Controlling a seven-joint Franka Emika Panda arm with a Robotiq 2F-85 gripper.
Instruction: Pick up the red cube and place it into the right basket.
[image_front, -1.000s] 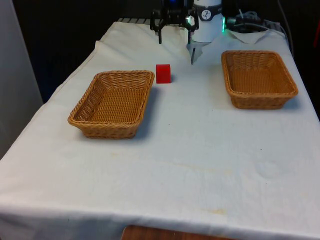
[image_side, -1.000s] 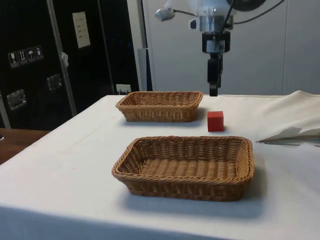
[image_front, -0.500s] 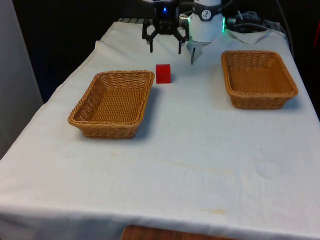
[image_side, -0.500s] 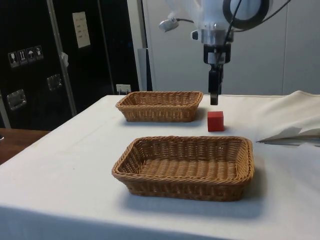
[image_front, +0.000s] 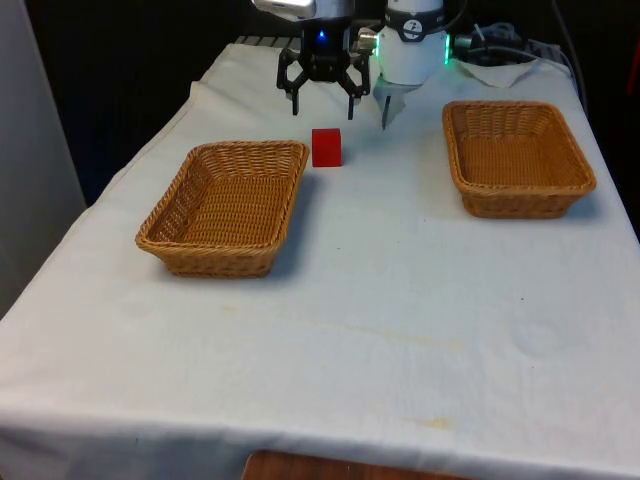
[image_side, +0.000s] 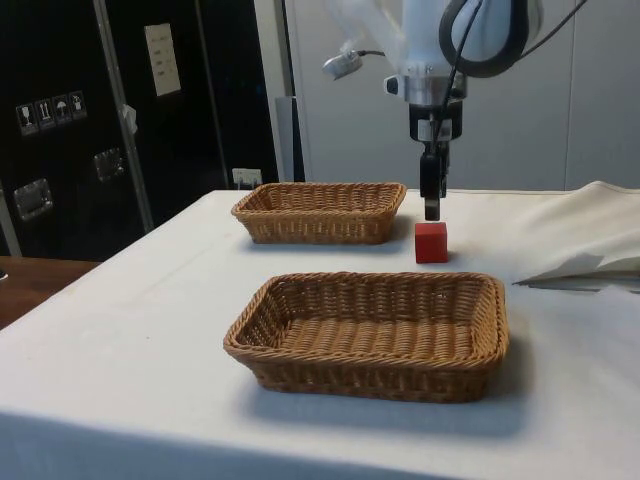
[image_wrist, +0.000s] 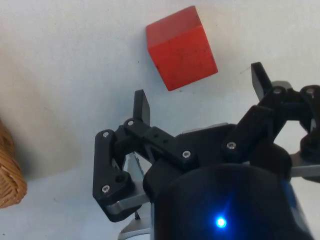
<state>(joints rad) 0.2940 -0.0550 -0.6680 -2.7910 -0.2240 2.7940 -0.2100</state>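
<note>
White cloth-covered table (image_front: 400, 300), dark cabinets (image_side: 100, 110) behind. Small red cube (image_front: 326, 147) sits between two woven wicker baskets (image_front: 225, 205) (image_front: 515, 157). Black two-finger gripper (image_front: 322, 108), fingers spread wide and empty, has descended closer above it.

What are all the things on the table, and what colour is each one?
cube: one, red, on the cloth beside the far corner of the basket on the front view's left, touching nothing.
baskets: two, tan wicker, both empty; one on the front view's left, one on the front view's right.
cloth: one, white, spread over the whole table, with a few faint stains near the front edge.
cabinets: dark, standing beyond the table in the side view.
arm: one, white, at the table's far end.
pincer: one, black, open, hanging above the cube and a little behind it, holding nothing.
</note>
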